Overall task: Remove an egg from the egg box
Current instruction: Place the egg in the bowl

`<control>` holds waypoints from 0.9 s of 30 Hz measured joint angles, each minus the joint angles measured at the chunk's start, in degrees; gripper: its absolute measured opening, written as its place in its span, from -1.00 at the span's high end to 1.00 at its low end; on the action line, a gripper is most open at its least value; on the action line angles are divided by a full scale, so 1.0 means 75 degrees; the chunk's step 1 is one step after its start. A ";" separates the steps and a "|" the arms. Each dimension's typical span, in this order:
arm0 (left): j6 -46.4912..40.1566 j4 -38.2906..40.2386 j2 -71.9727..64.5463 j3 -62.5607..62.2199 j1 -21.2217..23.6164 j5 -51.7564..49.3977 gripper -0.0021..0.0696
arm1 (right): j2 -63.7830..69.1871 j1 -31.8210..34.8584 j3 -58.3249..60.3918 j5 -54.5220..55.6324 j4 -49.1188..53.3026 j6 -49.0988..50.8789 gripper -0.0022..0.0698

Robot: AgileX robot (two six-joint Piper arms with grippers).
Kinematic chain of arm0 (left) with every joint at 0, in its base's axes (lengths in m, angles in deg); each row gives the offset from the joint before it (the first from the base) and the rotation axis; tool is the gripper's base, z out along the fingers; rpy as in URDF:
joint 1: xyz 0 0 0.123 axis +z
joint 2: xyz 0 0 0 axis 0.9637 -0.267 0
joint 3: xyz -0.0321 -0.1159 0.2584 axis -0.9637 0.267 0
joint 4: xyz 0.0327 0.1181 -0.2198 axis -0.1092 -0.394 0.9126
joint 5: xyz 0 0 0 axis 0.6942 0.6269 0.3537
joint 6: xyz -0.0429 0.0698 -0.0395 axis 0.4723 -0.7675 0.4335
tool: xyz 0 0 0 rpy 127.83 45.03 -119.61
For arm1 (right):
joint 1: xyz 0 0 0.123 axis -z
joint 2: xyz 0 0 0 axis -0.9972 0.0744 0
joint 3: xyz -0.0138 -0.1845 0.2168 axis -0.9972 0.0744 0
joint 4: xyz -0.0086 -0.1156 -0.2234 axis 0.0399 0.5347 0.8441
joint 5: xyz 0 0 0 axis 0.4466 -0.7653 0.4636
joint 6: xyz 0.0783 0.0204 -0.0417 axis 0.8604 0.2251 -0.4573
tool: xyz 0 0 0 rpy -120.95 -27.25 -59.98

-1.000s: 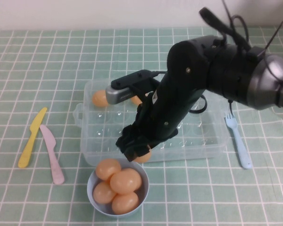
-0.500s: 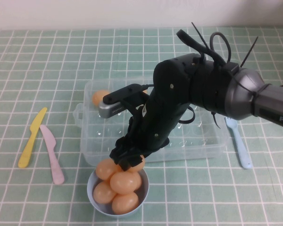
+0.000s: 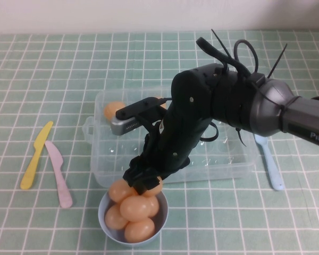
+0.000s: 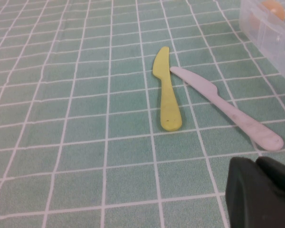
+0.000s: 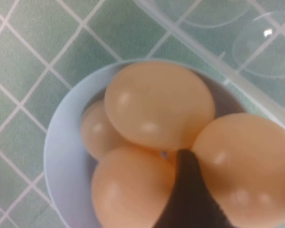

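My right gripper [image 3: 144, 183] is shut on an orange-tan egg [image 3: 153, 187] and holds it at the far rim of the light-blue bowl [image 3: 101, 213], touching the several eggs piled there. In the right wrist view one black finger [image 5: 190, 194] presses beside the held egg [image 5: 249, 171] above the bowl [image 5: 61, 156]. The clear egg box [image 3: 228, 154] lies under my right arm; one egg [image 3: 112, 110] shows in its far left cup and another is mostly hidden by the arm. My left gripper [image 4: 256, 164] is shut and empty, low over the cloth left of the box.
A yellow knife [image 3: 36, 154] and a pink knife [image 3: 58, 172] lie left of the box, also in the left wrist view [image 4: 166, 90]. A blue fork [image 3: 268, 162] lies right of it. The egg box corner [image 4: 270, 28] shows in the left wrist view.
My right gripper has carried the egg from the box's front edge towards me and down onto the bowl's pile. The bowl's eggs shifted slightly. The left arm has not moved.
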 joint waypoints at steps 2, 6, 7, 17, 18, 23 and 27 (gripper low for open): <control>0.0000 0.0000 0.0000 0.0000 0.0000 0.0000 0.96 | 0.0018 0.0000 0.0000 -0.0076 0.0000 0.0000 -0.16; 0.0000 0.0000 0.0000 0.0000 0.0000 0.0000 0.96 | 0.0034 0.0000 0.0000 -0.0155 0.0000 0.0000 -0.22; 0.0000 0.0000 0.0000 0.0000 0.0000 0.0000 0.96 | 0.0034 0.0000 0.0000 -0.0172 0.0000 0.0000 -0.25; 0.0000 0.0000 0.0000 0.0000 0.0000 0.0000 0.96 | 0.0034 0.0000 0.0000 -0.0274 0.0000 0.0000 -0.42; 0.0000 0.0000 0.0000 0.0000 0.0000 0.0000 0.95 | 0.0034 0.0000 0.0000 -0.0295 0.0000 0.0000 -0.48; 0.0000 0.0000 0.0000 0.0000 0.0000 0.0000 0.95 | 0.0000 0.0000 0.0000 -0.0352 -0.0016 0.0000 -0.65; 0.0000 0.0000 0.0000 0.0000 0.0000 0.0000 0.96 | -0.0164 0.0000 0.0000 -0.0370 -0.0016 0.0000 -0.68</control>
